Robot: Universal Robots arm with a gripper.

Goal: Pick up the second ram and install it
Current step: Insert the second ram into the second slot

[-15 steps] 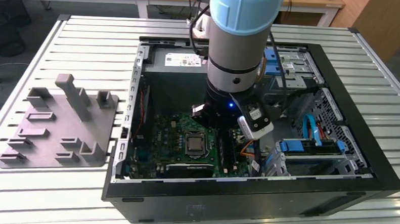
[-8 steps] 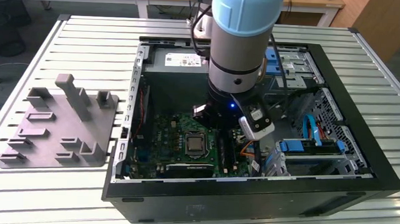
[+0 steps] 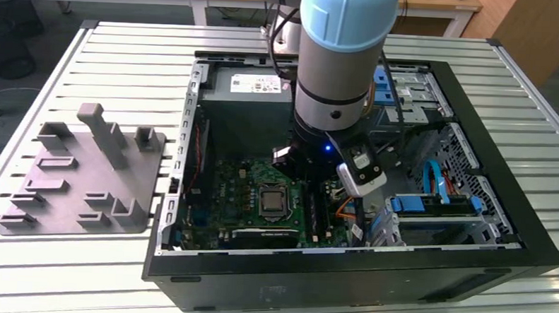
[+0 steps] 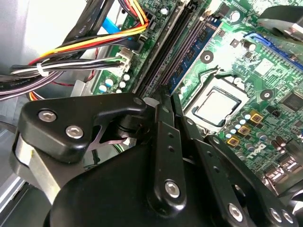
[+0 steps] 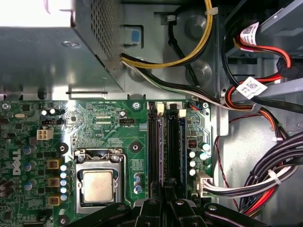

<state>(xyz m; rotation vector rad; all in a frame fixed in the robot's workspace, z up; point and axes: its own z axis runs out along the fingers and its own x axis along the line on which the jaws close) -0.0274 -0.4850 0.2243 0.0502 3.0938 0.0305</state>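
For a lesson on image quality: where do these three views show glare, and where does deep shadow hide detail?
In the first wrist view, the metal housing is blown out white at its corner. In the second wrist view, the pincer linkage is near-black in the foreground. In the exterior view, the computer case front wall is dark.

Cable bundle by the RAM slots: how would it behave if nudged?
Likely floppy: the cable bundle curves loosely, so it should bend aside. It probably moves as one, since a tie binds it. A hard push may tug its white plug on the motherboard.
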